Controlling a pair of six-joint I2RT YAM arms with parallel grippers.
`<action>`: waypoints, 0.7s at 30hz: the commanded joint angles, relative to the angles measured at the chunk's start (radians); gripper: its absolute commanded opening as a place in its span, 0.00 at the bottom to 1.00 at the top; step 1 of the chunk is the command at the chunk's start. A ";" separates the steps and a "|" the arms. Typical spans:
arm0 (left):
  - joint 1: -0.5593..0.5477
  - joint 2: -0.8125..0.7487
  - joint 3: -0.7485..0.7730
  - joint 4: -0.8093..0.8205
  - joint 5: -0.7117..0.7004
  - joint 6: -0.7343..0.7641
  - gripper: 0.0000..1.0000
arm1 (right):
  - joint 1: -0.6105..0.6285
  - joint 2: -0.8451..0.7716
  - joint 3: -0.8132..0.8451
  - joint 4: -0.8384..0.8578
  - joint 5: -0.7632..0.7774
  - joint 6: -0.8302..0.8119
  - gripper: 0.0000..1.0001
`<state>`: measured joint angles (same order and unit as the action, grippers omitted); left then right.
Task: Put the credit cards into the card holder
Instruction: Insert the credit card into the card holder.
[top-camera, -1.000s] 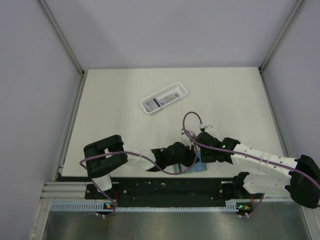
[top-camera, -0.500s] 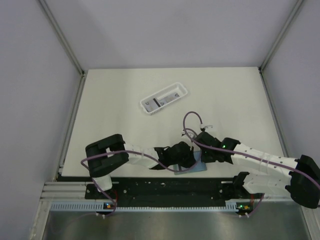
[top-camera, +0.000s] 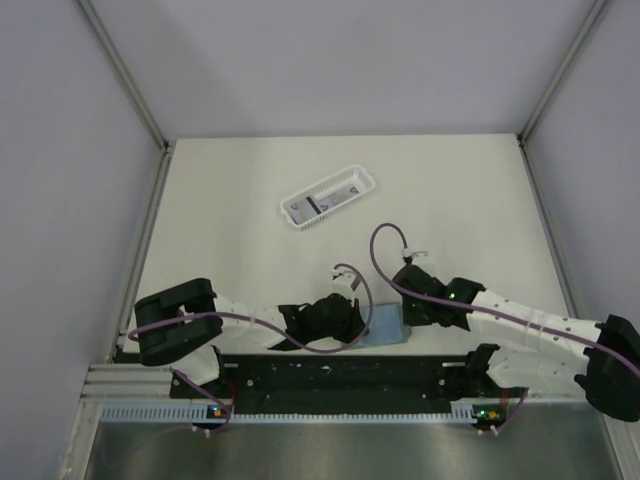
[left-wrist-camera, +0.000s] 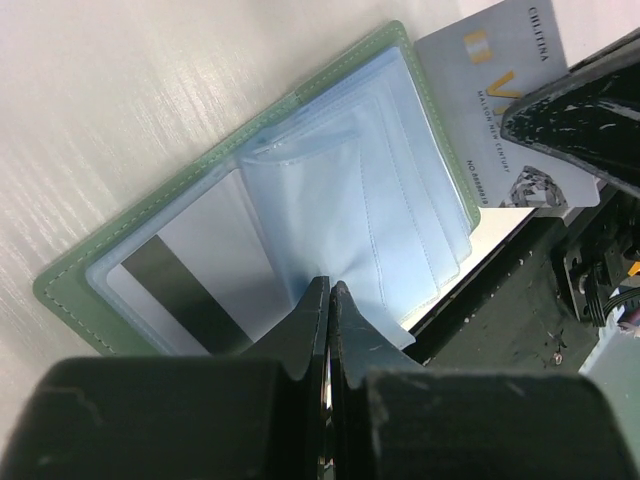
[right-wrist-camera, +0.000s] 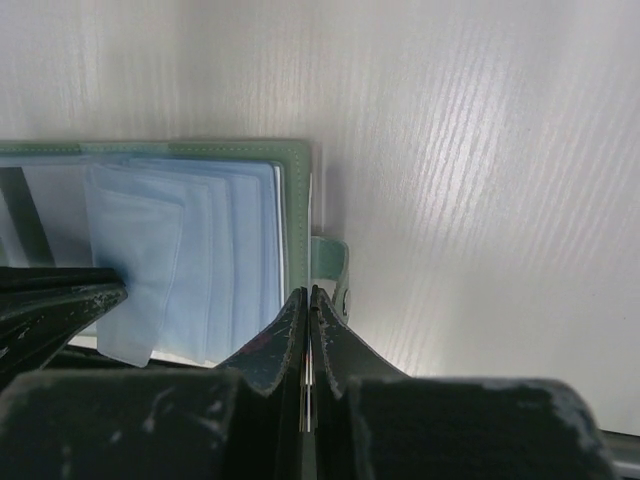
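At the near edge of the desk (top-camera: 450, 190), the card holder (left-wrist-camera: 255, 125) lies open. One pale blue sleeve (left-wrist-camera: 300, 210) is pinched by the closed left pincer (left-wrist-camera: 328, 300), seemingly to expose a pocket. A grey credit card (left-wrist-camera: 500, 90) is gripped edge-on in the closed right pincer (right-wrist-camera: 307, 300), just beside the holder.
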<state>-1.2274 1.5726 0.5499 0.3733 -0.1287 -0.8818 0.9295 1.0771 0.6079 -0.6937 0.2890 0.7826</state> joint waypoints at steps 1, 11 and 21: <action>0.002 0.001 -0.031 -0.043 -0.017 0.000 0.00 | 0.009 -0.142 -0.016 0.019 0.044 0.003 0.00; 0.002 0.001 -0.036 -0.036 -0.020 -0.006 0.00 | 0.009 -0.371 -0.117 0.169 -0.229 0.072 0.00; 0.002 -0.005 -0.039 -0.037 -0.022 -0.008 0.00 | 0.009 -0.390 -0.250 0.261 -0.294 0.237 0.00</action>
<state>-1.2274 1.5723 0.5400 0.3920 -0.1314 -0.8925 0.9295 0.7021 0.3653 -0.4980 0.0139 0.9413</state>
